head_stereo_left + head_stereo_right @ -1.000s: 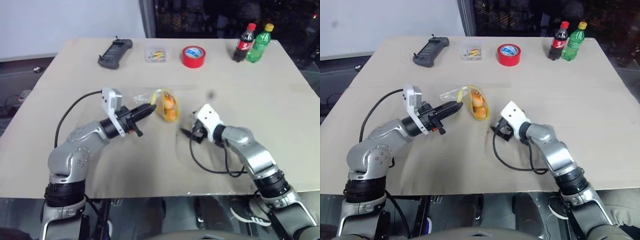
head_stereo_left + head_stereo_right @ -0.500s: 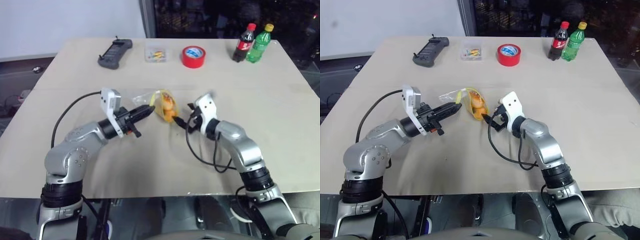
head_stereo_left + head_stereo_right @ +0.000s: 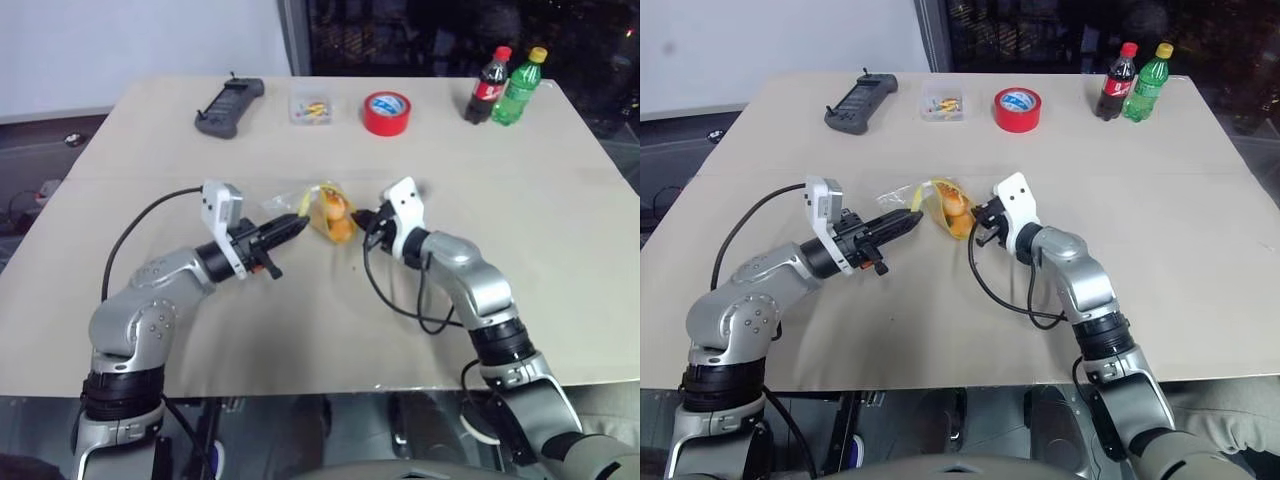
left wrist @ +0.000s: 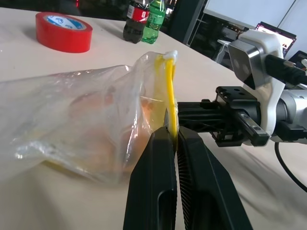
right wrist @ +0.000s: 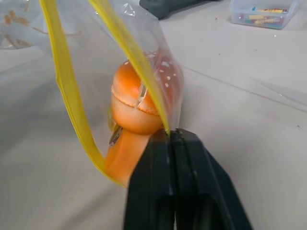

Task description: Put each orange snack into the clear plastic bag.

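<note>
Take the clear plastic bag [image 3: 322, 208] as your landmark: it sits mid-table, held up between the two arms. Nearest you, on its left side, your left gripper [image 4: 172, 139] has its fingers pressed together on the yellow seal strip [image 4: 170, 103], pinching one lip of the mouth. On the bag's right side, your right gripper [image 5: 169, 136] is closed as well, its fingers nipping the other run of the seal strip right at the edge.

Inside the bag, both orange snacks [image 5: 139, 108] sit one on top of the other, pressed against the film beside the right fingers. By the look of it, the task's putting-in is done.

Expect the bag to behave as thin, crinkly, slippery film: it has no stiffness of its own and will sag wherever you let go. The seal strip is the firmest part, so keep your hold there, not on the bare film. The snacks look light and soft, bun-like; they may roll towards the mouth if it tips down, so keep the mouth up.

Beyond the bag lie a red tape roll [image 3: 387, 112], a small clear box [image 3: 311, 108], a dark handset [image 3: 231, 106] and two bottles [image 3: 506, 86], all well apart from it.
</note>
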### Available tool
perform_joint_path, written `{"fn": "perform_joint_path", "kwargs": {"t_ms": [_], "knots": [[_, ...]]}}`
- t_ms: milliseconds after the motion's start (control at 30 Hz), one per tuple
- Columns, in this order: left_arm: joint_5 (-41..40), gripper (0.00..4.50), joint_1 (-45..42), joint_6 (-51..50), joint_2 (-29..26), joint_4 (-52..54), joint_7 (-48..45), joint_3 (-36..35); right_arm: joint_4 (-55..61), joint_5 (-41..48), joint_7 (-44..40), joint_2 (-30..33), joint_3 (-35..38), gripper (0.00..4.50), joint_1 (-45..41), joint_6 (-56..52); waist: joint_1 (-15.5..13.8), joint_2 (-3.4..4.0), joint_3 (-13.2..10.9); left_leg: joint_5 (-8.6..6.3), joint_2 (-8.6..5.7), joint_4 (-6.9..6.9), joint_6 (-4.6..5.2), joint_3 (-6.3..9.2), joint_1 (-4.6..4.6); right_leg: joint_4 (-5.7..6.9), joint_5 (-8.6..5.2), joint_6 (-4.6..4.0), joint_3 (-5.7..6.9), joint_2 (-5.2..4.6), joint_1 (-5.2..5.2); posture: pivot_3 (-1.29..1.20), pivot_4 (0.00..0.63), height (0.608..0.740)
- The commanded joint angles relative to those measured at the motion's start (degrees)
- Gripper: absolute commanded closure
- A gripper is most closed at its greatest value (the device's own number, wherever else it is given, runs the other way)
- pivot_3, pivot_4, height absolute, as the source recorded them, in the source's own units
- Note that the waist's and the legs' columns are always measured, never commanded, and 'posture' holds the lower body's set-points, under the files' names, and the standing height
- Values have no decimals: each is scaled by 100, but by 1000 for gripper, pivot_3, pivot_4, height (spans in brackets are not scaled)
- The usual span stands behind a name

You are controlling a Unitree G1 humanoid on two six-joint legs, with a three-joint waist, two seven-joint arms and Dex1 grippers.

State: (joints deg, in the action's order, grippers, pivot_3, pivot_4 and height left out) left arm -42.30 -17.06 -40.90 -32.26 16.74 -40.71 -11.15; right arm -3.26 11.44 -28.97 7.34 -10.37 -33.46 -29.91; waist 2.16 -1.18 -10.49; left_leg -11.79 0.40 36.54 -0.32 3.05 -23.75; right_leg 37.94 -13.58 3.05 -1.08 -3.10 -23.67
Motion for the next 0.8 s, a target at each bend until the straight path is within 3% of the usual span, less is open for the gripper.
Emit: {"fn": "perform_joint_path", "kwargs": {"t_ms": [33, 433, 567, 767, 800], "knots": [[-442, 4500, -162, -166, 114, 241, 193, -257, 384, 22, -128, 375, 230, 4451, -282, -158, -15, 0, 0, 0, -1, 0, 0, 0, 0, 0, 0, 0, 0, -1, 0, 0, 150, 719], [-3611, 4500, -1086, -1404, 1071, -8, 1926, -691, 1155, 41, -2013, 3357, 266, 4451, -1326, -843, -36, 1, -9, 0, -4, 2, 1, 4, -6, -5, 0, 1, 4, -6, 1, 0, 150, 719], [-3762, 4500, -865, -1466, 1038, -311, 2212, -682, 1217, -19, -2618, 3896, -28, 4451, -1203, -680, 10, 0, -8, 0, -2, 2, 1, -1, -1, -5, -1, 1, -1, -4, 2, 0, 150, 719], [-2952, 4500, -336, -1272, 658, -226, 1621, -397, 1090, -417, -2309, 3672, -195, 4451, -782, -134, -3, 1, -9, 0, -2, 2, 0, -6, -1, -1, -1, 0, -6, 0, 0, 0, 150, 719], [-2856, 4500, -266, -1236, 599, -203, 1520, -394, 1183, -392, -2256, 3693, -65, 4217, -664, -113, -22, 0, -9, 0, -2, 3, 0, -6, -3, -2, 0, 0, -6, -1, -1, 0, 150, 719]]}}
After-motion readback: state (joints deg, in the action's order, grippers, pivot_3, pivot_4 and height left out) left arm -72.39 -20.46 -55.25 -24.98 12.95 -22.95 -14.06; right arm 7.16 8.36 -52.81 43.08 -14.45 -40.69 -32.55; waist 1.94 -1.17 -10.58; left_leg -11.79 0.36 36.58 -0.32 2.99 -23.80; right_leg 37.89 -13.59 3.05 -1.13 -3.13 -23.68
